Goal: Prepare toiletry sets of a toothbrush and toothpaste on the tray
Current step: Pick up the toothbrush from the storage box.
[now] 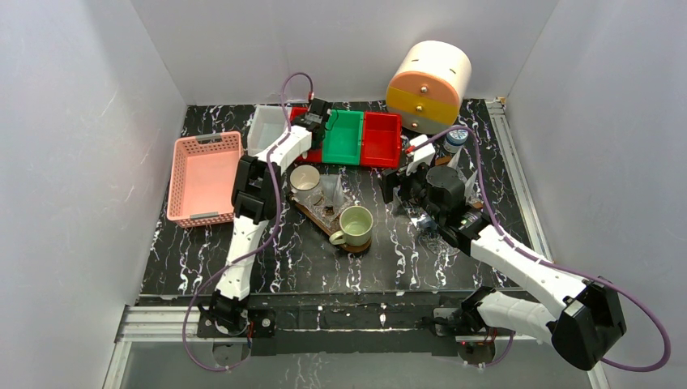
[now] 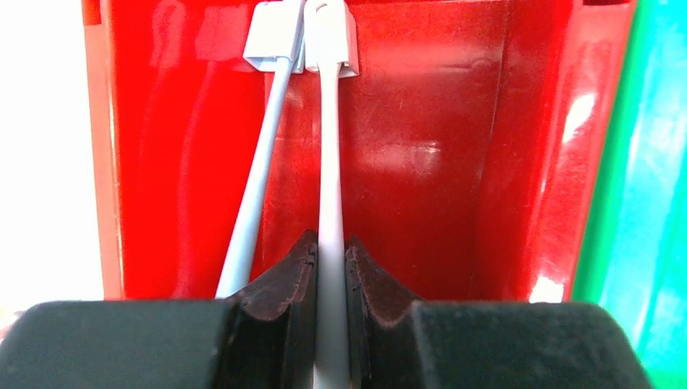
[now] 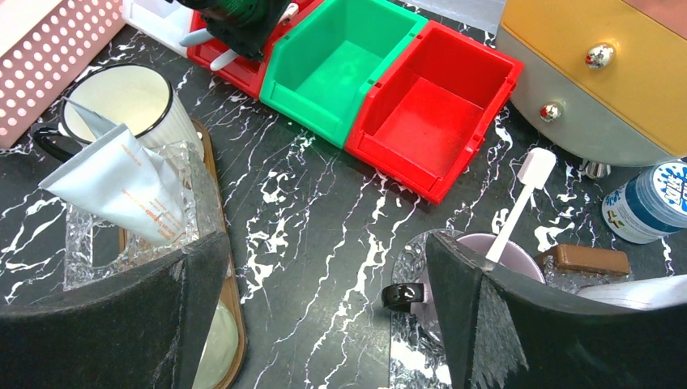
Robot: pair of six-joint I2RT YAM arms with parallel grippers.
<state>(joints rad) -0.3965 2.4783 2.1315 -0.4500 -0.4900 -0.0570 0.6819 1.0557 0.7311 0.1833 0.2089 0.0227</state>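
Neighbouring pinched toothbrush, grey toothbrush, red bin

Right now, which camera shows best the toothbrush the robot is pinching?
The left wrist view: the toothbrush fills it, its handle pinched by the left gripper in the red bin. In the top external view the gripper hides it. The right wrist view shows only tiny white tips.

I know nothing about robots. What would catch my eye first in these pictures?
The left gripper pinches a white toothbrush inside a red bin, part of the bright red-and-green row far across the table. Beyond the row's right end sits a big round cream-and-yellow drawer unit; a pink basket lies at the left.
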